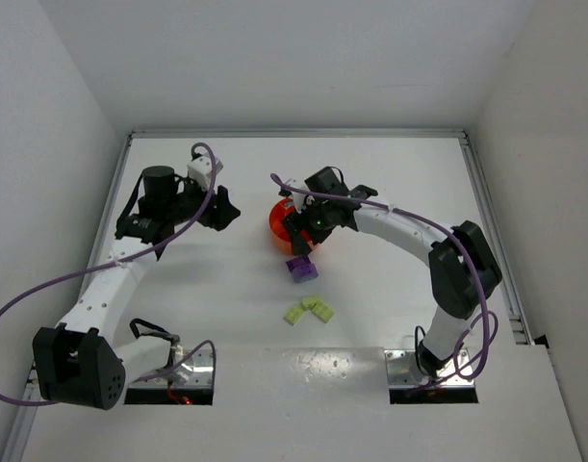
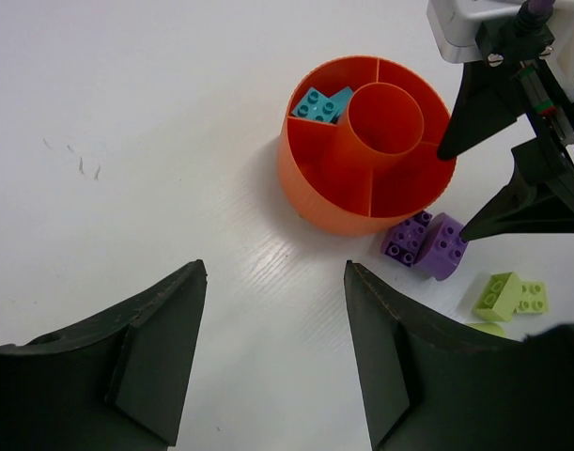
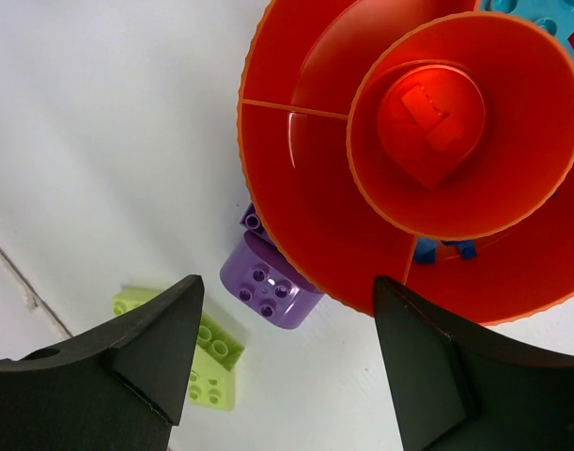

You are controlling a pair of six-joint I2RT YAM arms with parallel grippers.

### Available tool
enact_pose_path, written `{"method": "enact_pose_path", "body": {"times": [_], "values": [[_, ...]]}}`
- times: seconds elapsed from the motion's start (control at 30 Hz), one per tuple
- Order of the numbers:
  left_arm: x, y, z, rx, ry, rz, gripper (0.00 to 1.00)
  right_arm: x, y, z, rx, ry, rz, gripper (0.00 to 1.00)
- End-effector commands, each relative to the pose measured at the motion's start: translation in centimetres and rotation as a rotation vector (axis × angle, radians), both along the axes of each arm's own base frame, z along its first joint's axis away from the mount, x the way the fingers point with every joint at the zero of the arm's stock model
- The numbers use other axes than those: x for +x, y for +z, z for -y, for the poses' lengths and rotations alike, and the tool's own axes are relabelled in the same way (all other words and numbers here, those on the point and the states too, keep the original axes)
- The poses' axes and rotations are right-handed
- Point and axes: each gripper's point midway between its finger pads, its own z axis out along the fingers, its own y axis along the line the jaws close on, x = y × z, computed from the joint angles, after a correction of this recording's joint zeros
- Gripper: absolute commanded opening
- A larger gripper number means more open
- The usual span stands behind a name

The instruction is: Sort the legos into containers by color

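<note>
Left tool spread, right tool spread by orange bowl, purple lego partly hidden behind bowl rim

Orange round bowl upright on the tabletop, with a centre well and divided ring sections.
- Centre well: one orange brick lying flat.
- One ring section: teal bricks, at least two, tilted against each other.
- Another section: blue bricks, mostly hidden under the well's rim.
- Outside the bowl: dark purple brick right by the wall, touching a lighter purple brick, studs up.
- Yellow-green bricks: three in a loose cluster, near the purple pair, apart from the bowl.
</note>
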Motion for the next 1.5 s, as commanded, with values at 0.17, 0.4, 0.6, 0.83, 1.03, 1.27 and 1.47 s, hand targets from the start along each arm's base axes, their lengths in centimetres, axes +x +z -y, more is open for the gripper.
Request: {"method": "enact_pose_path", "body": {"times": [0.17, 0.4, 0.6, 0.83, 1.03, 1.27, 1.47], "values": [[0.2, 1.5, 0.1, -0.009, -0.015, 0.069, 0.66, 1.8, 1.9, 0.3, 0.009, -0.018, 0.091, 0.72], [0.3, 1.2, 0.1, -0.008, -0.015, 0.059, 0.66, 2.4, 3.8, 0.6, 0.034, -0.023, 0.119, 0.72], [0.3, 1.2, 0.1, -0.008, -0.015, 0.059, 0.66, 2.4, 5.2, 0.2, 0.065, -0.011, 0.133, 0.72], [-1.3, 0.7, 1.7, 0.017, -0.105, 0.056, 0.66, 2.6, 10.1, -0.2, 0.139, -0.016, 0.21, 0.72], [-7.1, -4.1, 5.4, 0.234, -0.361, 0.009, 0.63, 2.8, 10.3, 4.2, 0.076, -0.166, 0.254, 0.72], [-13.5, -8.6, 9.1, 0.284, -0.546, -0.111, 0.58, 5.7, 7.7, 12.8, 0.078, -0.495, 0.161, 0.72], [-16.6, -11.0, 13.2, 0.383, -0.622, -0.163, 0.56, 7.4, 8.5, 16.3, 0.115, -0.606, 0.136, 0.72]]}}
